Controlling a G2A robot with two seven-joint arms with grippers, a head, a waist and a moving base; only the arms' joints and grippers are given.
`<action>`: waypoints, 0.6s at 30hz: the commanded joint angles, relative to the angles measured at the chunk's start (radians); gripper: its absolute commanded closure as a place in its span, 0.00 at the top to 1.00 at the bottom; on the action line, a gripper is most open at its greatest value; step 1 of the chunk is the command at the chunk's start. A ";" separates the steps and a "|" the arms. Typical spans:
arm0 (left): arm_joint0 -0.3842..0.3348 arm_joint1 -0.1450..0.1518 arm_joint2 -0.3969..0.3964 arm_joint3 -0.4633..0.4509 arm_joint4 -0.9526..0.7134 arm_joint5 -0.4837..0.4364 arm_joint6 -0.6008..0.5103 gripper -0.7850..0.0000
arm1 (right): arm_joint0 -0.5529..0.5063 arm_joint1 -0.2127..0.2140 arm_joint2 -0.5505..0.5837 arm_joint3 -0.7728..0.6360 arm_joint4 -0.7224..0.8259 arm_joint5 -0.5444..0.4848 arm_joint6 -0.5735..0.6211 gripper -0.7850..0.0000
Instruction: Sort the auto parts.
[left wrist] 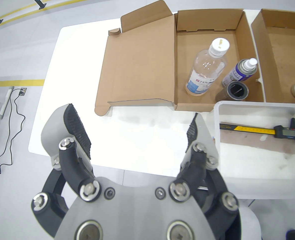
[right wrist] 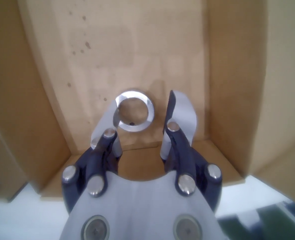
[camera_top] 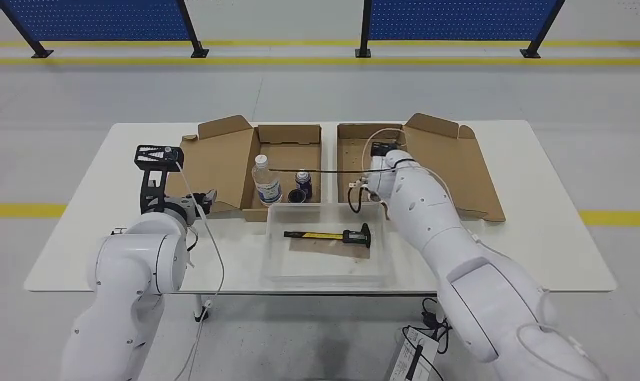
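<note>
A metal ring [right wrist: 151,112] lies on the floor of the right cardboard box [right wrist: 127,38], near its front wall. My right gripper [right wrist: 143,101] is open above the ring, and neither finger touches it. In the top view this gripper [camera_top: 356,198] is over the middle of the box's [camera_top: 450,171] front part. My left gripper [left wrist: 132,116] is open and holds nothing, above bare table left of the clear tray [left wrist: 216,126]. A yellow and black caliper [left wrist: 262,131] lies in that tray.
The left cardboard box [left wrist: 184,18] holds a clear bottle [left wrist: 207,68], a spray can [left wrist: 239,72] and a black cylinder [left wrist: 237,91]. Both boxes have open flaps spread on the white table [camera_top: 560,241]. The tray [camera_top: 275,271] sits at the front edge, between the arms.
</note>
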State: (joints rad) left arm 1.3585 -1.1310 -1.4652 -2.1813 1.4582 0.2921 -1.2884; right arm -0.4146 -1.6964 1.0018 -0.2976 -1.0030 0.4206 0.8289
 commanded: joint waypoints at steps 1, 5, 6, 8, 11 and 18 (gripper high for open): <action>0.000 0.000 0.000 0.000 0.000 0.000 0.000 1.00 | 0.005 0.001 0.001 -0.008 -0.002 -0.004 -0.005 0.57; 0.000 0.000 0.000 0.000 0.000 0.000 0.000 1.00 | 0.019 0.009 0.002 -0.052 -0.022 -0.011 -0.013 0.64; 0.000 0.000 0.000 0.000 0.000 0.000 0.000 1.00 | 0.020 0.013 0.001 -0.067 -0.035 -0.012 -0.012 0.65; 0.000 0.000 0.000 0.000 0.000 0.000 0.000 1.00 | 0.016 0.021 0.001 -0.121 -0.054 -0.039 -0.011 0.66; 0.000 0.000 0.000 0.000 0.000 0.000 0.000 1.00 | -0.010 0.043 -0.013 -0.234 -0.137 -0.097 0.011 0.75; 0.000 0.000 0.000 0.000 0.000 0.000 0.000 1.00 | -0.263 0.141 0.067 -0.810 -0.361 -0.238 0.222 0.80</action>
State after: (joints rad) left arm 1.3585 -1.1310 -1.4652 -2.1813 1.4582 0.2921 -1.2884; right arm -0.6122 -1.5742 1.0413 -0.9583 -1.3218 0.2032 0.9983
